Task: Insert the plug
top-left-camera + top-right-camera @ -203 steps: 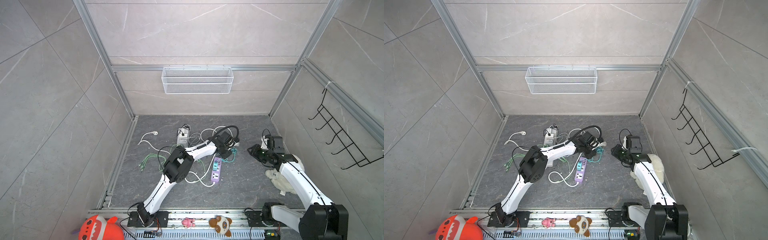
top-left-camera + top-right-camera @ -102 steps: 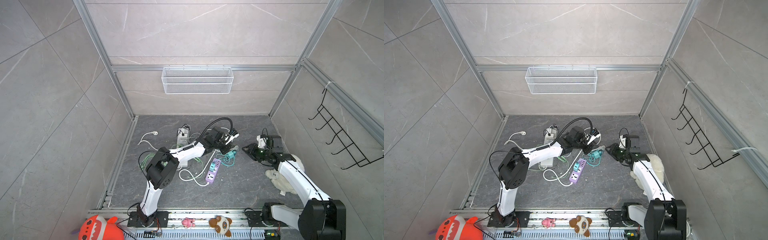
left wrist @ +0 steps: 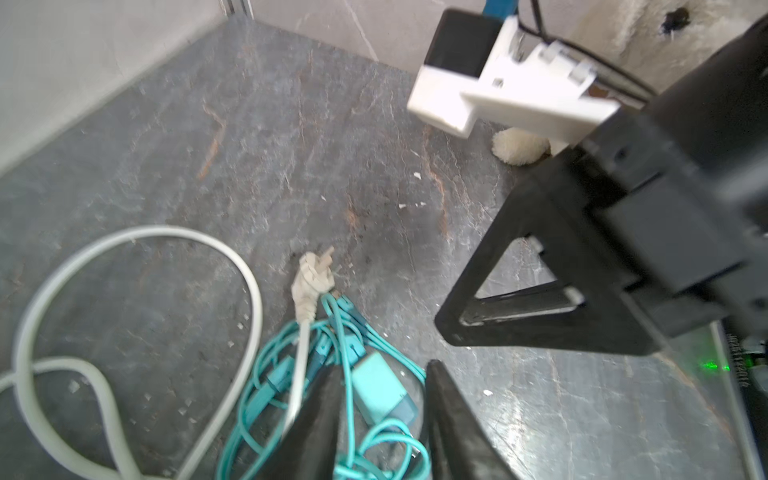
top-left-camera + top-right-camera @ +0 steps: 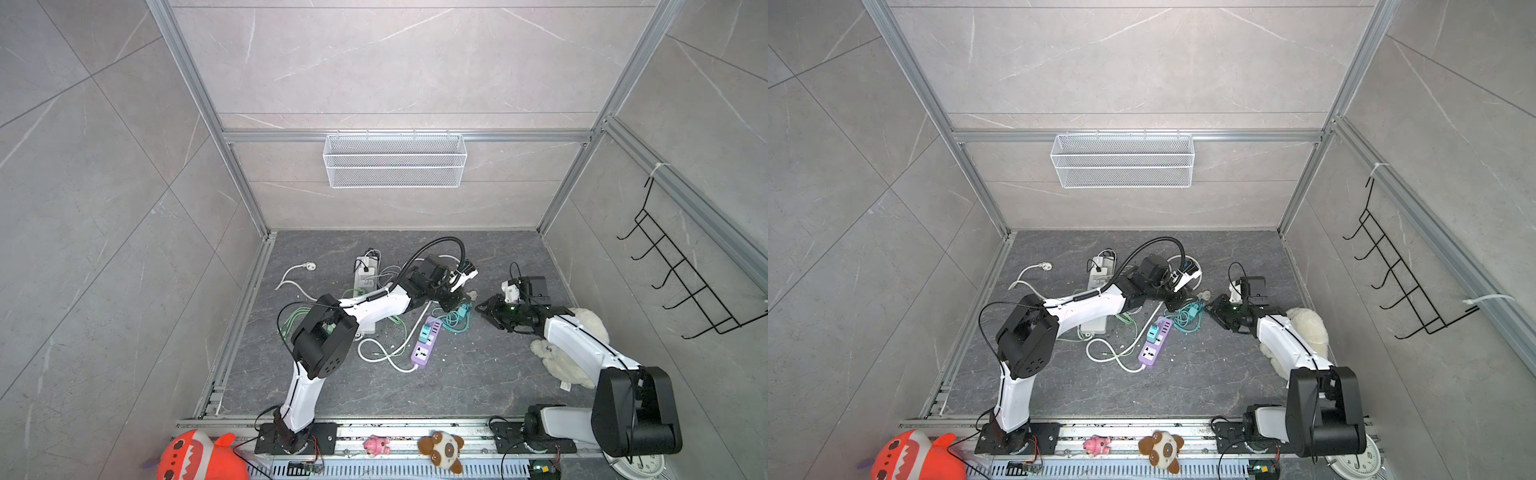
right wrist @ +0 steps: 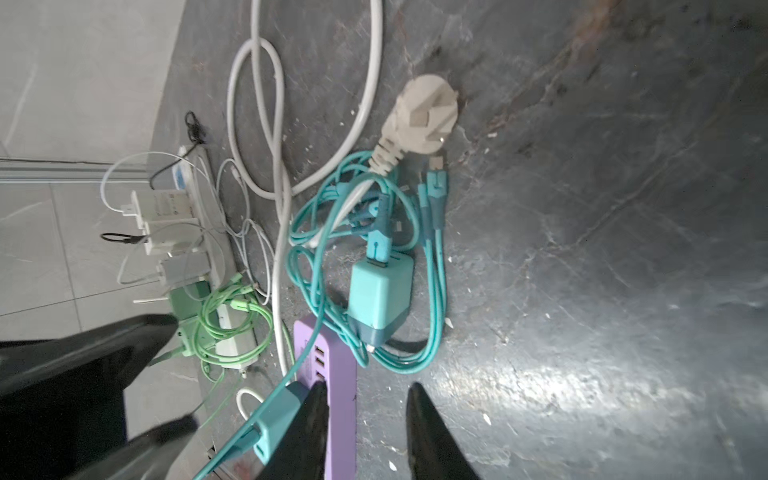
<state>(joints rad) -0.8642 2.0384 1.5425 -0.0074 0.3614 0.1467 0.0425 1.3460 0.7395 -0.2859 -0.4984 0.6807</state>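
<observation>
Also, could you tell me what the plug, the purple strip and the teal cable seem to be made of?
The plug looks like moulded plastic or rubbery vinyl in a matte off-white, with a dull surface and a ribbed strain relief. The purple strip looks like hard plastic with a smooth satin finish, flat faces and crisp edges. The teal cable probably has a rubbery, slightly glossy sheath, since it lies in soft loops.

At twelve o'clock I see a white wire basket hanging on the back wall. At three o'clock a black hook rack is mounted on the side wall. A white plush lies on the floor at four o'clock. Along the front rail, from seven to five o'clock, I count an orange shark toy, a small pink toy, a brown panda toy and a clock.
</observation>
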